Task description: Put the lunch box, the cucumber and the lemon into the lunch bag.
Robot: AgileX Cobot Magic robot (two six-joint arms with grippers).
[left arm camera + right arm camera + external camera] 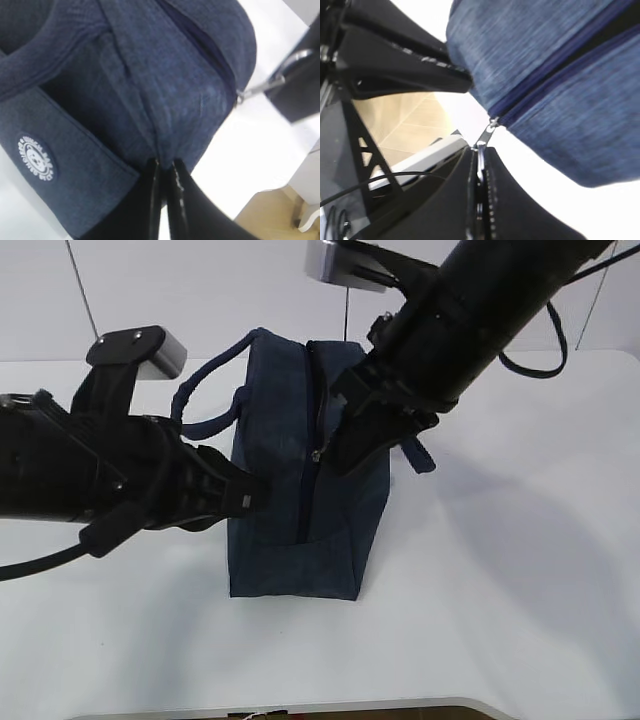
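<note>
Exterior view: the lunch bag [300, 480], of dark navy fabric, stands near the middle of a plain white worktop [500, 620], its long axis running away from the camera and its zipper [305, 450] along the top. One loop handle rises at its left side, the other is at its right, partly hidden by the right gripper. Behind the worktop stands a pale wall; a thin strip of wood-toned floor shows beneath the near edge. Soft shadows of both arms fall on the white surface to the right of the bag.

Left gripper [258, 495]: enters from the left, its fingers [156, 200] pressed together on a fold of the bag's side fabric, which puckers upward at the tips. The left wrist view also shows a small round white emblem [36, 158] on a lower panel of the bag.

Right gripper [335, 455]: reaches down from the upper right to the top of the bag, its fingers [495, 200] closed on the metal zipper pull [487, 132], which stretches taut from the slider. In the right wrist view the zipper line appears open on the stretch visible. Beyond the worktop edge, that view shows beige floor tiles [410, 130] and a dark metal frame [360, 150].
</note>
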